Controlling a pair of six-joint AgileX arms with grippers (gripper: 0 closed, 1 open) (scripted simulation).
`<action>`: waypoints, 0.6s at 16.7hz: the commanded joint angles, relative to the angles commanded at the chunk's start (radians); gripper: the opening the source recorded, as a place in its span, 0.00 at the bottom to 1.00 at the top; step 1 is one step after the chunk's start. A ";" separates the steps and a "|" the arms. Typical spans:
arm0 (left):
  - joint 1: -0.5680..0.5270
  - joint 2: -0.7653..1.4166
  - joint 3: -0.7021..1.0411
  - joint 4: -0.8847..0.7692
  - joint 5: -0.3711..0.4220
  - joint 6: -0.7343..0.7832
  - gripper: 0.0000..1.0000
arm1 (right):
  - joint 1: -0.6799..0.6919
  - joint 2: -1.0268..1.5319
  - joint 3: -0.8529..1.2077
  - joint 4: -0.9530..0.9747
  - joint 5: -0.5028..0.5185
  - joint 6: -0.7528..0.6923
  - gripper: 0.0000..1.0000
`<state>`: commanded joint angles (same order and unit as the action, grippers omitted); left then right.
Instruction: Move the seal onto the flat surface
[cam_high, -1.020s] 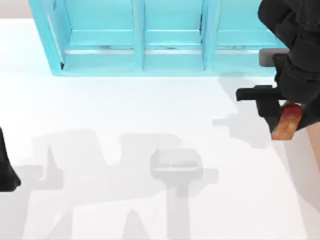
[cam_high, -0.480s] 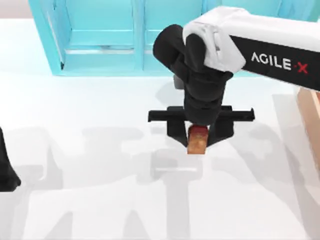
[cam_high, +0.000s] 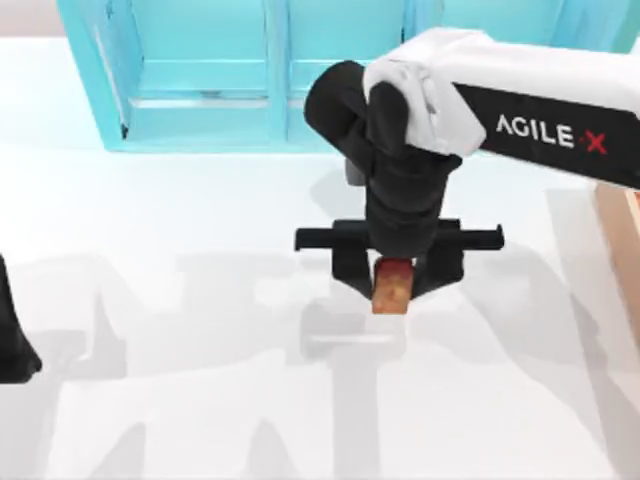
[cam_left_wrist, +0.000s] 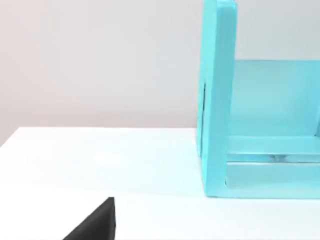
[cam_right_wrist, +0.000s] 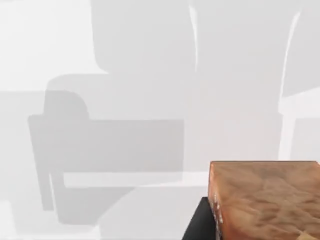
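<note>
Top view showed the seal (cam_high: 393, 285) clamped between the two fingers of the right hand (cam_high: 395, 283), its dark red top up against the hand's black body and its orange-tan block pointing toward the white tabletop (cam_high: 200, 220) near the middle. Whether it touched the tabletop could not be told. Behind the arm stood the turquoise shelf unit (cam_high: 210, 90). The right wrist view caught the seal's tan body (cam_right_wrist: 265, 200) over the shadowed tabletop. The left hand (cam_high: 12, 345) sat parked at the table's left edge.
</note>
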<state>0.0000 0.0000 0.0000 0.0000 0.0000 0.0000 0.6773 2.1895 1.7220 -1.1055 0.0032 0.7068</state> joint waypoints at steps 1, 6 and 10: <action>0.000 0.000 0.000 0.000 0.000 0.000 1.00 | 0.000 0.005 -0.009 0.014 0.000 0.000 0.00; 0.000 0.000 0.000 0.000 0.000 0.000 1.00 | 0.003 0.028 -0.057 0.092 0.001 0.001 0.00; 0.000 0.000 0.000 0.000 0.000 0.000 1.00 | 0.004 0.036 -0.071 0.110 0.002 0.001 0.00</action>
<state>0.0000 0.0000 0.0000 0.0000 0.0000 0.0000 0.6813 2.2253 1.6514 -0.9959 0.0051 0.7082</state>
